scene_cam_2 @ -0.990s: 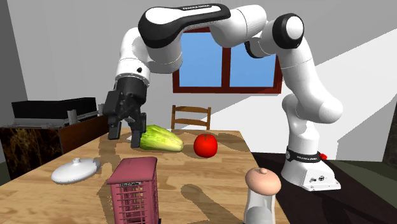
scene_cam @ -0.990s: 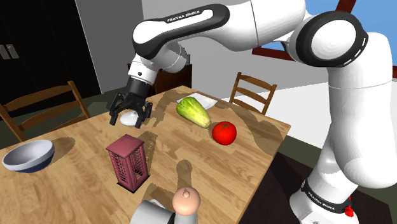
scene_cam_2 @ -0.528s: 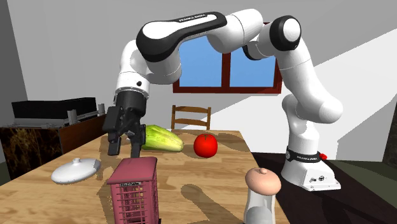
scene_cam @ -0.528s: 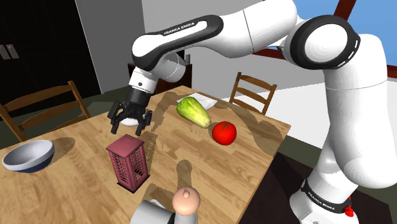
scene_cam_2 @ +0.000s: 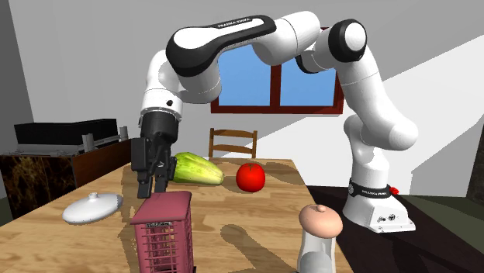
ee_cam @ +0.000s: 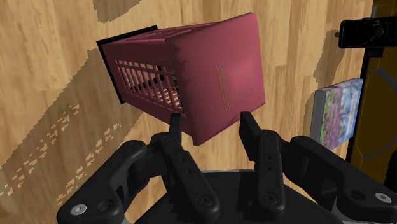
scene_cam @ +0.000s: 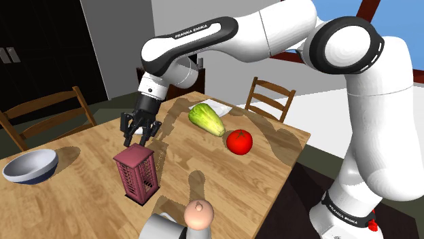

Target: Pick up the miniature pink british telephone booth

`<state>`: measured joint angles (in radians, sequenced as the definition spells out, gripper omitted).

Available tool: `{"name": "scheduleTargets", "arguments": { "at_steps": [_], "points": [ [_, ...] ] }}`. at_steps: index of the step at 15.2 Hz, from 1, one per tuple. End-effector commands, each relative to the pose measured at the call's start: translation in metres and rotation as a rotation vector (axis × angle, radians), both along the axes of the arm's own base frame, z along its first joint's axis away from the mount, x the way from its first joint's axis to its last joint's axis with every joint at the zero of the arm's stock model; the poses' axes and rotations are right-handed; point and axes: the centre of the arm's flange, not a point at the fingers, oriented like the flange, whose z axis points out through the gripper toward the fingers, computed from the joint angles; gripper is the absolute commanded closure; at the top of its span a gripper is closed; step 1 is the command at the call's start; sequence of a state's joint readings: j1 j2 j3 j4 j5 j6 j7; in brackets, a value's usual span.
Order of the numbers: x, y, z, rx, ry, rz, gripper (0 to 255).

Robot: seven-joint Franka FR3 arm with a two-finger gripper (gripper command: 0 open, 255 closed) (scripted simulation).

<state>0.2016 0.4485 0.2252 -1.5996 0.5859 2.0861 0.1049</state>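
On the shoulder view's left, a grey-blue bowl sits on the wooden table, well apart from the dark pink telephone booth, which stands upright. My gripper hangs just above the booth's roof, with my fingers spread apart and grasping nothing. Further right lie a green cabbage and a red tomato, near each other.

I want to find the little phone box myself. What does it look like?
Look at the big wooden table. Just under the robot's black fingers stands a tall pinkish-red box. Only it has barred windows, unlike the round tomato and bowl.
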Motion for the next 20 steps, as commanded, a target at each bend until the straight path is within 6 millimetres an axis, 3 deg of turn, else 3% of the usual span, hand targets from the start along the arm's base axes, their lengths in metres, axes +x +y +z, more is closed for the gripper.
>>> {"name": "scheduleTargets", "arguments": {
  "at_steps": [1, 3, 18, 20],
  "points": [
    [0.0, 0.0, -0.001, 0.0, 0.001, 0.0, 255],
    [0.0, 0.001, -0.001, 0.0, 0.001, 0.0, 255],
    [0.0, 0.001, 0.079, 0.0, 0.001, 0.0, 255],
    [0.0, 0.001, 0.079, 0.0, 0.001, 0.0, 255]
  ]
}}
